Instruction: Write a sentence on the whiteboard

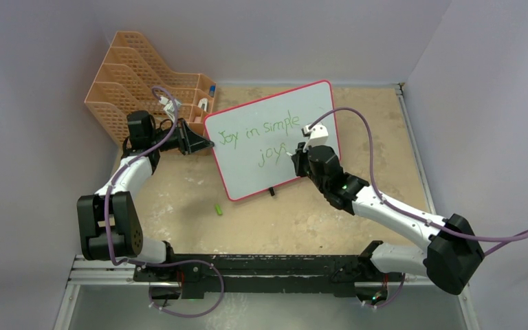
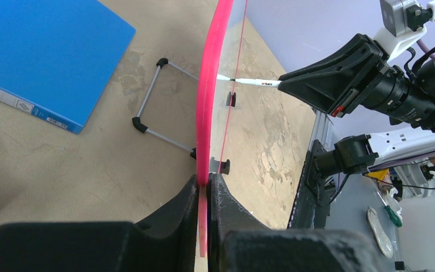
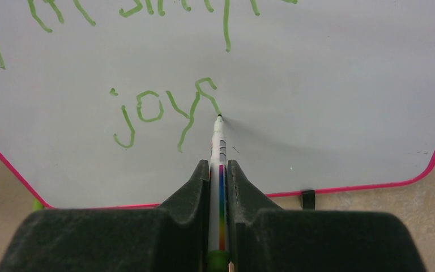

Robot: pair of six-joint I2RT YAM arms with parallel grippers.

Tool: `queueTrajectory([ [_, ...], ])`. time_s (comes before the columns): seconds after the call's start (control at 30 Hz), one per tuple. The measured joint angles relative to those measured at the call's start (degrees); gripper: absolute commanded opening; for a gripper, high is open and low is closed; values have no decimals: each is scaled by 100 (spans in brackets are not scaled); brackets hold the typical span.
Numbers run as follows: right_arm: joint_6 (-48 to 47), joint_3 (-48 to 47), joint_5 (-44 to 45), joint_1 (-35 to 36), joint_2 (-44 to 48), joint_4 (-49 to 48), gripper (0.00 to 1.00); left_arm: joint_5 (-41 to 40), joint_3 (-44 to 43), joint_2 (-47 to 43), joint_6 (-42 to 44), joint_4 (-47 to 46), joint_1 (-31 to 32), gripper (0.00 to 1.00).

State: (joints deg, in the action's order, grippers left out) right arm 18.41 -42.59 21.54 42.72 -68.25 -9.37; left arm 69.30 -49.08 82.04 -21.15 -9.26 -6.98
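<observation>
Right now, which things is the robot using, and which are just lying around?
In use: whiteboard, green sentence, marker, left end effector gripping the board's edge, right end effector holding the marker.
Lying about: orange file rack, blue folder, small green object.

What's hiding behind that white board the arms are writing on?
Behind the whiteboard, the left wrist view shows its wire stand and a blue folder lying flat. From above, the board covers both; only the orange rack shows beyond.
</observation>
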Motion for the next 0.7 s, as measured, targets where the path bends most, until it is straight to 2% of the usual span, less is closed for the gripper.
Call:
queueTrajectory([
  [0.7,4,-15,-177,0,-114,-129,0,-11,0,0,0,0,0,0],
])
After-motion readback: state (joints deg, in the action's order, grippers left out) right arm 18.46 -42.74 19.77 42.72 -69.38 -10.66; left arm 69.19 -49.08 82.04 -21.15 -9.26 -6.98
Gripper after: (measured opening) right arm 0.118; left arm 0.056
